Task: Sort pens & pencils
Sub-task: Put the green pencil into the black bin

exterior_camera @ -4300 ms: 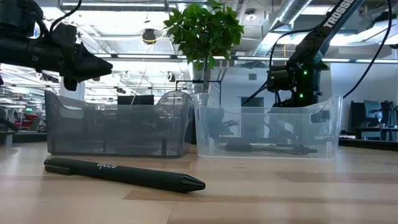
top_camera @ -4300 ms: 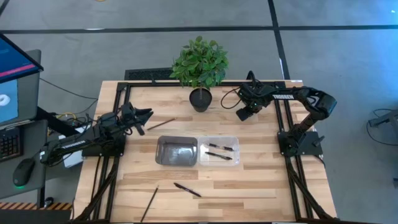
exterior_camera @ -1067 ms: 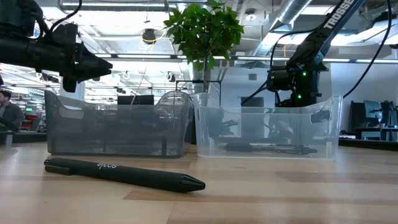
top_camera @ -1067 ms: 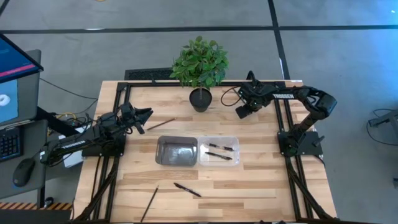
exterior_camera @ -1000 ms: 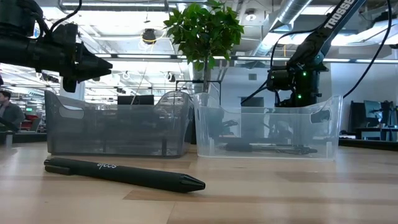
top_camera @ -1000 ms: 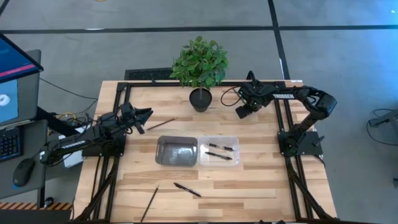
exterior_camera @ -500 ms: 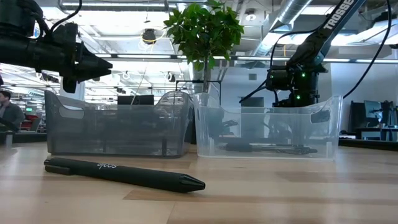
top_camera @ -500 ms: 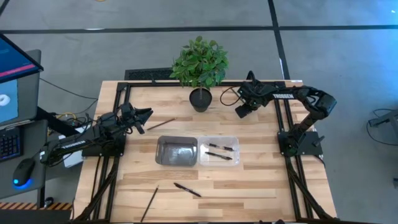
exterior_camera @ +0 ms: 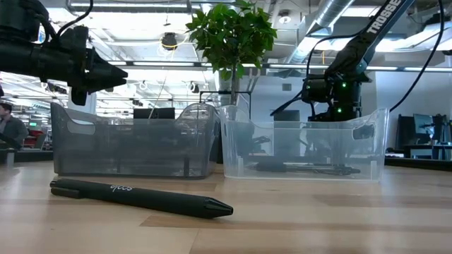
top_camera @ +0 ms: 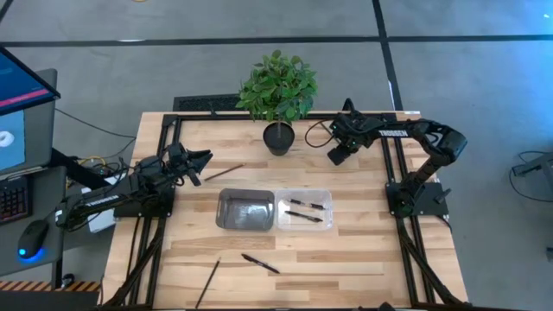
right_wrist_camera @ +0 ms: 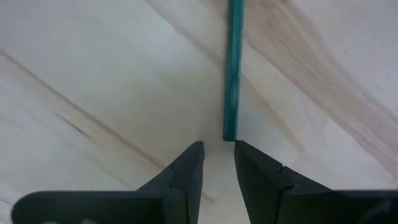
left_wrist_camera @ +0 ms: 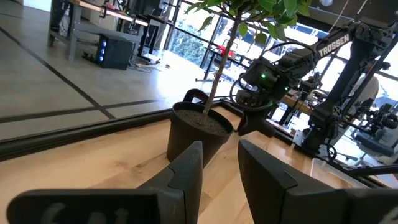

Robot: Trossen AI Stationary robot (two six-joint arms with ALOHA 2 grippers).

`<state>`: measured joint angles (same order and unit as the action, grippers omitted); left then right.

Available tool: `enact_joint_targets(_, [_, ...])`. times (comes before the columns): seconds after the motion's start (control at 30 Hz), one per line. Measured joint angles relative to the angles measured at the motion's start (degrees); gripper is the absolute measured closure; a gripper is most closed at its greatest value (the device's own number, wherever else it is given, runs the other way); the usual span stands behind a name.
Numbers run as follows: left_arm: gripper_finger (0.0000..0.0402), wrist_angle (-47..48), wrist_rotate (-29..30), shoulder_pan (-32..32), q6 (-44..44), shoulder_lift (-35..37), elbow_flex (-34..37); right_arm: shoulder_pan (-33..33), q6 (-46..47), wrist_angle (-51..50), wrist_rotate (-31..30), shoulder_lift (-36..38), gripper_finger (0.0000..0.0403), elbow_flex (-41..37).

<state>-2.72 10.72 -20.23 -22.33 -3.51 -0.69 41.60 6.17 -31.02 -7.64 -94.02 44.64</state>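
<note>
We see two pens (top_camera: 304, 210) in the clear bin (top_camera: 303, 198) at frame centre, a third pen (top_camera: 260, 263) and a pencil (top_camera: 208, 282) lower down. Upper right, our right gripper (right_wrist_camera: 216, 149) hovers, jaws parted, over a green pencil (right_wrist_camera: 233, 68). Left gripper (top_camera: 206, 158), mid-left, is parted and empty.
</note>
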Motion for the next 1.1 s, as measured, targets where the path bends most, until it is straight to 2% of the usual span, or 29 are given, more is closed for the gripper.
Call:
enact_joint_targets(0.27, [0.0308, 0.0, 0.0, 0.0, 0.0, 0.0, 0.0, -0.97, -3.25, 0.43, -0.51, 0.0, 0.0283, 0.0])
enact_joint_targets(1.1, [0.0308, 0.02, 0.0, 0.02, 0.02, 0.0, 0.0, -1.83, -2.77, 0.63, -0.2, 0.0, 0.0281, -0.02])
